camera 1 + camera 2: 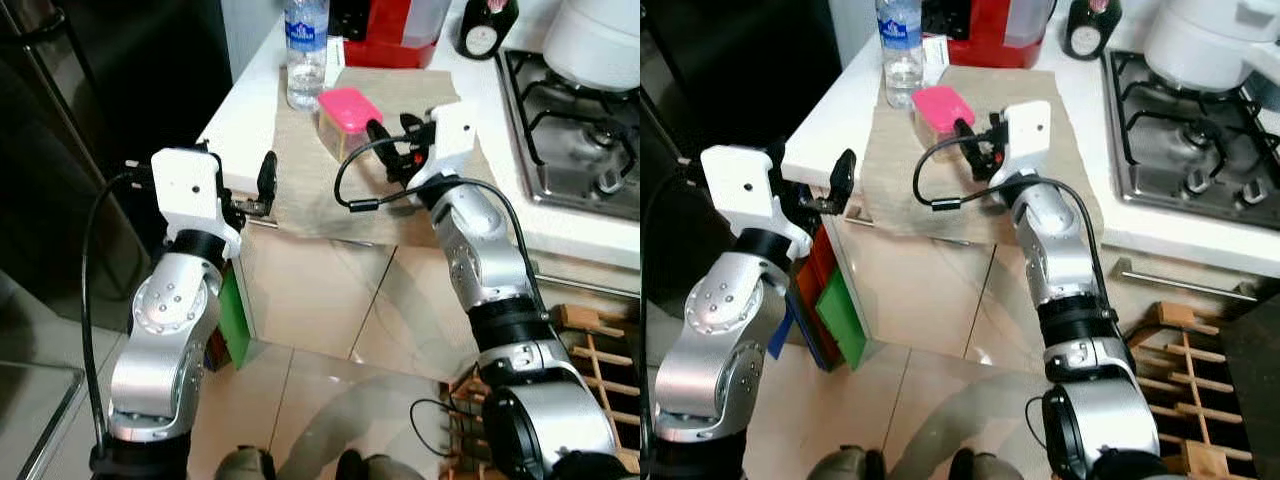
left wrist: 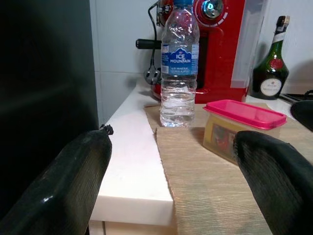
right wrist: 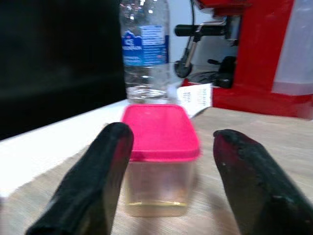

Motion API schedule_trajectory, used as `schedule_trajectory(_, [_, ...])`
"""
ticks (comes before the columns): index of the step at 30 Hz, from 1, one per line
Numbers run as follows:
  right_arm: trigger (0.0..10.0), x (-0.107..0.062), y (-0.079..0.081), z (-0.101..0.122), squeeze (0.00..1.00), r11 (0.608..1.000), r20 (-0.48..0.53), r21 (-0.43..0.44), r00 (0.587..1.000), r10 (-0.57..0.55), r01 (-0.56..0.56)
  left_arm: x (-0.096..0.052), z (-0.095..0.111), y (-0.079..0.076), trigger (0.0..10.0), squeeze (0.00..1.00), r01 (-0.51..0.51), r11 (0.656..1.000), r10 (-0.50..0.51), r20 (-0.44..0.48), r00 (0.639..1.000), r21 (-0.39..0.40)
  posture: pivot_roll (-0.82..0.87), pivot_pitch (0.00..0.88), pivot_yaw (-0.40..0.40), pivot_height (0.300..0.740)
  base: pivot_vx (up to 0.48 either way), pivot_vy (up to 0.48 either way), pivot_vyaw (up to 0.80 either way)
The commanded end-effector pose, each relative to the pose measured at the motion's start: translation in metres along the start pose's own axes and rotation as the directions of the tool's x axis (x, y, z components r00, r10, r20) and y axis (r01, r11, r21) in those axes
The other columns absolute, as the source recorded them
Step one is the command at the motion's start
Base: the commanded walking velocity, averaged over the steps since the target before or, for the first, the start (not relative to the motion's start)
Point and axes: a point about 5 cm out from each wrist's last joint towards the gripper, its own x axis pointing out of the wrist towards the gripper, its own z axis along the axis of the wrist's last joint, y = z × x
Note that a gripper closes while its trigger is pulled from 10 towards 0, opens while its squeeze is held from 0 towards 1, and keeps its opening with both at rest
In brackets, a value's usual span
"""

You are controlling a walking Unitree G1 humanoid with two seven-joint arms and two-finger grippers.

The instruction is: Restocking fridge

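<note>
On the counter, the pink-lidded container stands upright.

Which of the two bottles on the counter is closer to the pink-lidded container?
The clear water bottle with the blue label, just beyond the container; the dark green bottle stands farther off, by the stove.

We read "ICE MOUNTAIN" in white letters on the blue label of the clear water bottle. The pale label on the dark green bottle carries print too small for us to make out.
</note>
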Motion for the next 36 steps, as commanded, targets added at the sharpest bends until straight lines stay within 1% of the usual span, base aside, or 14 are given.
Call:
schedule_trajectory(1, [10.0, 0.000, 0.006, 0.003, 1.00, 0.998, 0.007, 0.048, 0.999, 0.039, -0.040, -0.002, -0.006, -0.008, 10.0, 0.00, 0.068, 0.998, -0.068, -0.018, 0.998, -0.008, 0.06, 0.127, -0.068, 0.740, 0.000, 0.000, 0.00])
schedule_trajectory(3, [10.0, 0.000, 0.009, 0.003, 1.00, 0.996, 0.002, 0.065, 0.998, 0.057, -0.057, -0.003, -0.010, -0.014, 10.0, 0.00, 0.126, 0.992, -0.126, -0.033, 0.992, -0.002, 0.06, 0.126, -0.072, 0.740, 0.000, 0.000, 0.00])
schedule_trajectory(8, [10.0, 0.001, 0.019, 0.009, 1.00, 0.992, 0.009, 0.065, 0.994, 0.109, -0.110, -0.003, -0.012, -0.016, 10.0, 0.00, 0.132, 0.991, -0.132, -0.037, 0.991, 0.001, 0.05, 0.126, -0.073, 0.740, 0.000, 0.000, 0.00])
schedule_trajectory(11, [10.0, 0.000, 0.022, 0.012, 1.00, 0.990, 0.010, 0.063, 0.992, 0.129, -0.130, -0.003, -0.011, -0.018, 10.0, 0.00, 0.137, 0.990, -0.138, -0.032, 0.990, -0.004, 0.05, 0.126, -0.079, 0.740, 0.000, 0.000, 0.00])
schedule_trajectory(18, [10.0, 0.002, 0.017, 0.002, 1.00, 0.992, -0.042, 0.053, 0.992, 0.121, -0.118, -0.003, -0.012, -0.021, 10.0, 0.00, 0.144, 0.989, -0.145, -0.026, 0.989, -0.010, 0.04, 0.127, -0.083, 0.740, 0.000, 0.000, 0.00])
schedule_trajectory(22, [10.0, 0.007, 0.015, -0.004, 1.00, 0.991, -0.095, 0.036, 0.986, 0.134, -0.131, -0.004, -0.012, -0.021, 10.0, 0.00, 0.143, 0.990, -0.143, -0.026, 0.989, -0.012, 0.05, 0.127, -0.087, 0.740, 0.000, 0.000, 0.00])
schedule_trajectory(24, [10.0, 0.009, 0.013, -0.006, 1.00, 0.993, -0.114, 0.021, 0.987, 0.114, -0.112, -0.004, -0.012, -0.021, 10.0, 0.00, 0.142, 0.990, -0.142, -0.025, 0.989, -0.012, 0.05, 0.128, -0.090, 0.740, 0.000, 0.000, 0.00])
schedule_trajectory(25, [10.0, 0.011, 0.011, -0.008, 0.51, 0.994, -0.128, 0.022, 0.986, 0.107, -0.105, -0.004, -0.012, -0.022, 10.0, 0.00, 0.141, 0.990, -0.142, -0.024, 0.990, -0.013, 0.05, 0.128, -0.091, 0.740, 0.000, 0.000, 0.00])
schedule_trajectory(26, [10.0, 0.012, 0.010, -0.010, 0.51, 0.995, -0.135, 0.024, 0.986, 0.102, -0.100, -0.004, -0.012, -0.022, 10.0, 0.00, 0.141, 0.990, -0.141, -0.024, 0.990, -0.013, 0.05, 0.128, -0.091, 0.740, 0.000, 0.000, 0.00])
schedule_trajectory(27, [10.0, 0.015, 0.010, -0.010, 0.00, 0.995, -0.139, 0.022, 0.985, 0.098, -0.096, -0.004, -0.012, -0.022, 10.0, 0.00, 0.140, 0.990, -0.141, -0.022, 0.990, -0.013, 0.05, 0.130, -0.093, 0.740, 0.000, 0.000, 0.00])
schedule_trajectory(29, [10.0, 0.020, 0.012, -0.010, 0.00, 0.995, -0.146, 0.025, 0.984, 0.099, -0.096, -0.005, -0.012, -0.022, 10.0, 0.00, 0.138, 0.990, -0.139, -0.021, 0.990, -0.013, 0.06, 0.132, -0.096, 0.740, 0.000, 0.000, 0.00])
schedule_trajectory(36, [10.0, 0.025, 0.014, -0.019, 0.00, 0.995, -0.184, 0.039, 0.978, 0.100, -0.094, -0.006, -0.011, -0.022, 10.0, 0.00, 0.133, 0.991, -0.133, -0.021, 0.991, -0.013, 0.07, 0.136, -0.102, 0.740, 0.000, 0.000, 0.00])
